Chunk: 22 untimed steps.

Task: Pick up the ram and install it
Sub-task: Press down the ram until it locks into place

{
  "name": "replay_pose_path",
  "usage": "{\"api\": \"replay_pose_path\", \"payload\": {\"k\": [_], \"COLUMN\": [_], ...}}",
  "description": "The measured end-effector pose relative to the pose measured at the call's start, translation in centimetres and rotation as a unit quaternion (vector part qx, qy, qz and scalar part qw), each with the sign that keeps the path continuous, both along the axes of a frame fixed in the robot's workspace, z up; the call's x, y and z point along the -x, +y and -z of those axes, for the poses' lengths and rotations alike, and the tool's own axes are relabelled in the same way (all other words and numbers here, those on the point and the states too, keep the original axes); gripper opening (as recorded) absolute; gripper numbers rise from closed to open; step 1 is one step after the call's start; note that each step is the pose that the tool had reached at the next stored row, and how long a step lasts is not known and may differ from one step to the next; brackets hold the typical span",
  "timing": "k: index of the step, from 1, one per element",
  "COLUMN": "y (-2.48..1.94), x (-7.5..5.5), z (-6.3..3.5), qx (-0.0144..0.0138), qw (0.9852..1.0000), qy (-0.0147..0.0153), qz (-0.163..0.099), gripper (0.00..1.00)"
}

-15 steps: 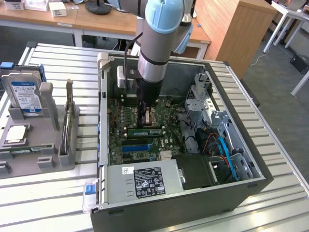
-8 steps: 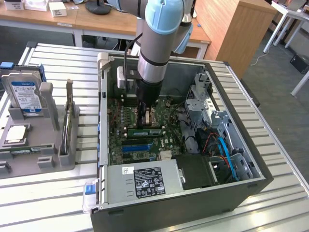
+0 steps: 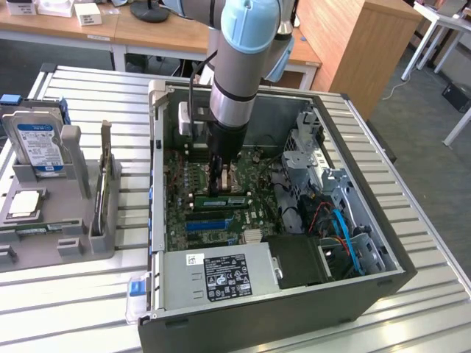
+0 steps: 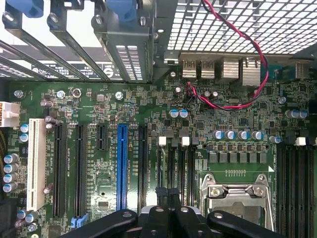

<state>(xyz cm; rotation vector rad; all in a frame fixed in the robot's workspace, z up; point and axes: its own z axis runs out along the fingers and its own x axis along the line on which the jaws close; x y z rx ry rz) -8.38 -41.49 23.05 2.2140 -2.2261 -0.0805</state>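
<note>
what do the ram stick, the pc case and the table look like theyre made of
Ram: green circuit board, matte, with a pale label; likely fibreglass laminate. The shut gripper stands on it over the motherboard.

Case: dark outside, bare grey inside, thin folded edges, so probably painted sheet steel.

Table: pale silvery ribbed slats with a dull sheen, apparently aluminium profile.

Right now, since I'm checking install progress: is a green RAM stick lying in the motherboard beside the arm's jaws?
Yes, in the exterior view a green RAM stick sits across the motherboard right by the gripper.
</note>
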Motion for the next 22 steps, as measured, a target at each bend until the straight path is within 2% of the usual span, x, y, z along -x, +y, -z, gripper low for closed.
{"api": "replay_pose_path", "payload": {"k": [22], "y": [0.01], "x": [0.0], "z": [0.4], "qx": [-0.0003], "qw": [1.0], "qy": [-0.0001], "qz": [0.0], "gripper": [0.11]}}
